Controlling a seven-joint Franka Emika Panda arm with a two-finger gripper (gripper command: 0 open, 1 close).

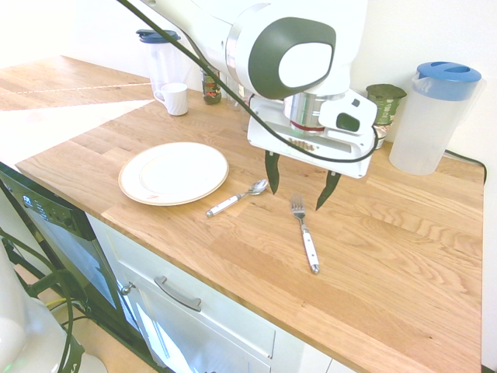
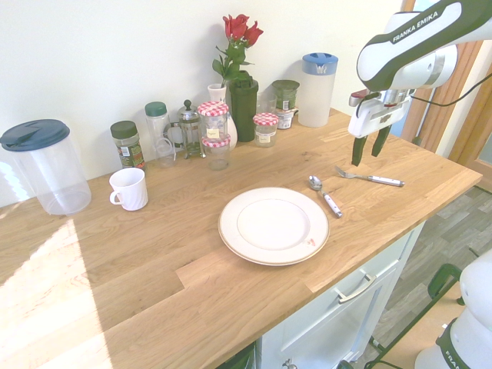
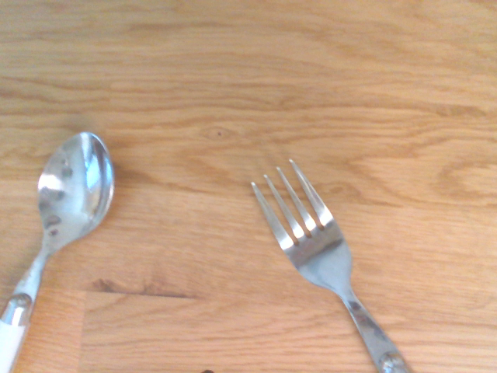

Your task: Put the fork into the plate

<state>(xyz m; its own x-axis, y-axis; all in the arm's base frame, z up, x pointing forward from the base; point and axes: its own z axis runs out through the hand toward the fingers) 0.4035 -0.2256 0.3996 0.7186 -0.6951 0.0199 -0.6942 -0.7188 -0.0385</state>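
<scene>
Fork [image 1: 304, 231] lies flat, tines toward the wall, handle toward the counter edge.

The fork [image 1: 304, 231] and spoon [image 1: 237, 197] have silver metal heads and white handles. The plate [image 1: 173, 172] is white with a thin tan rim line. The worktop [image 1: 404, 241] is light-brown grained wood.
</scene>
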